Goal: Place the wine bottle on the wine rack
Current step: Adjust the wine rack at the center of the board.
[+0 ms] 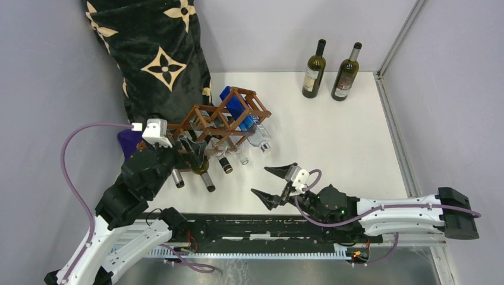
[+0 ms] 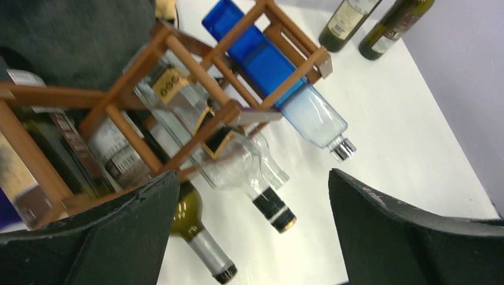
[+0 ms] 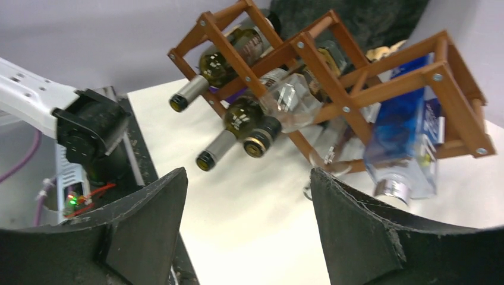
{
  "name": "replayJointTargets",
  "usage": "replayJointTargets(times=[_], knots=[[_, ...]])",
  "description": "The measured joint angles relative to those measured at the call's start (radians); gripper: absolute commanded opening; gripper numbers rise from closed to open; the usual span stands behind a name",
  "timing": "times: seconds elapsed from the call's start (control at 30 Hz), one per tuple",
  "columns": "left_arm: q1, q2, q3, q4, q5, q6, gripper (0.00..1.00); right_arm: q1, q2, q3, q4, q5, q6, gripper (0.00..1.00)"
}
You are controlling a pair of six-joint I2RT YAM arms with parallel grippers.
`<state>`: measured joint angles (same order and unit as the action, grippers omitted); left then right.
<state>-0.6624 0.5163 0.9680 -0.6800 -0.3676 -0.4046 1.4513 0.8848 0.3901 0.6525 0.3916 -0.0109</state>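
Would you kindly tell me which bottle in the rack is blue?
The square-sided bottle in the wine rack's rightmost cell; the other racked bottles are clear or dark green.

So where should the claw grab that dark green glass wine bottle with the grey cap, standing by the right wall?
Probably the neck, coming level from the near side with the right gripper. That grey-capped dark green glass bottle stands upright, wall behind it, a black-capped dark glass bottle close on its left; the slim neck leaves the fingers most room.
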Motion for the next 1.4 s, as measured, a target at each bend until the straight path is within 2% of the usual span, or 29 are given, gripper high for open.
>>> replayJointTargets(times=[0.3, 0.57, 0.97, 1.4], knots=[[0.000, 0.014, 0.000, -0.191, -0.028, -0.243, 0.96, 0.000, -0.118, -0.081, -0.113, 0.094, -0.072, 0.90], [0.000, 0.125, 0.000, -0.369, -0.092, -0.384, 0.96, 0.000, -0.170, -0.126, -0.167, 0.163, -0.099, 0.95], [0.000, 0.126, 0.000, -0.499, -0.190, -0.455, 0.96, -0.043, -0.162, -0.144, -0.184, 0.183, -0.095, 0.97], [0.000, 0.121, -0.014, -0.529, -0.208, -0.470, 0.96, -0.093, -0.129, -0.154, -0.185, 0.134, -0.057, 0.97]])
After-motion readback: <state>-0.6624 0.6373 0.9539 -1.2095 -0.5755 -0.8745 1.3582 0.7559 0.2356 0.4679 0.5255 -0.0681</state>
